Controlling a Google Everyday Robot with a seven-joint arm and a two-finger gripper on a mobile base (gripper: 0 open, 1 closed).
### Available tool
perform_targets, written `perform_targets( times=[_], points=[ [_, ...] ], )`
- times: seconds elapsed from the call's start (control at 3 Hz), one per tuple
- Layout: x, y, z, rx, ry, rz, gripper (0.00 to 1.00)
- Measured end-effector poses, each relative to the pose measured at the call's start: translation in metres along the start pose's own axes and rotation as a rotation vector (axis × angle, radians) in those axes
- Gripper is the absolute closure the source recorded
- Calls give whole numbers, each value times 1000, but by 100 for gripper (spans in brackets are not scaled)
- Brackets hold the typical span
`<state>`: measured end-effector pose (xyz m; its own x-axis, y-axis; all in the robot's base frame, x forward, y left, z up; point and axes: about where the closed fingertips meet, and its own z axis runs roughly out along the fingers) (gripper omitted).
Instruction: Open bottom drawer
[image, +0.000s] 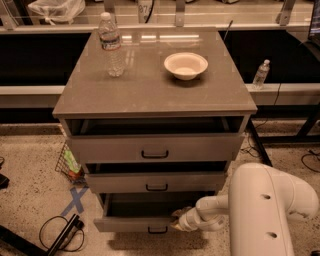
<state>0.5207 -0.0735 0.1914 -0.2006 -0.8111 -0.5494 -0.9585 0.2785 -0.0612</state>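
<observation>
Well, starting at the far left, a black cable (59, 236) loops on the speckled floor. A blue tape cross (75, 200) lies just beside it, and a wire basket (67, 165) is tucked against the cabinet's left side. On the cabinet top (150, 95) a clear water bottle (112, 45) stands upright toward the back left. A shallow cream bowl (185, 65) sits well apart from it to the right.

Below, all 3 grey-beige drawers stand ajar, each with a small black bar handle. The top drawer (155, 147) shows a dark gap above its front, and the middle drawer (156, 181) likewise. The bottom drawer (135, 224) is the lowest, near the floor, and juts out farthest, so its shadowed inside shows behind the front. Its handle (157, 230) sits at the front's middle.

The gripper (176, 221) is low at the right end of that drawer's front, against or just beside it. Whether it is clenched or released I cannot tell. Behind it the white arm (265, 210) fills the lower right corner. A small bottle (260, 74) stands on the ledge at the far right.
</observation>
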Motion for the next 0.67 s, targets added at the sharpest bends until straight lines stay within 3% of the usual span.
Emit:
perform_targets(
  times=[0.33, 0.67],
  points=[
    [8, 25, -8, -37, 12, 19, 100],
    [8, 25, -8, -37, 12, 20, 100]
  ],
)
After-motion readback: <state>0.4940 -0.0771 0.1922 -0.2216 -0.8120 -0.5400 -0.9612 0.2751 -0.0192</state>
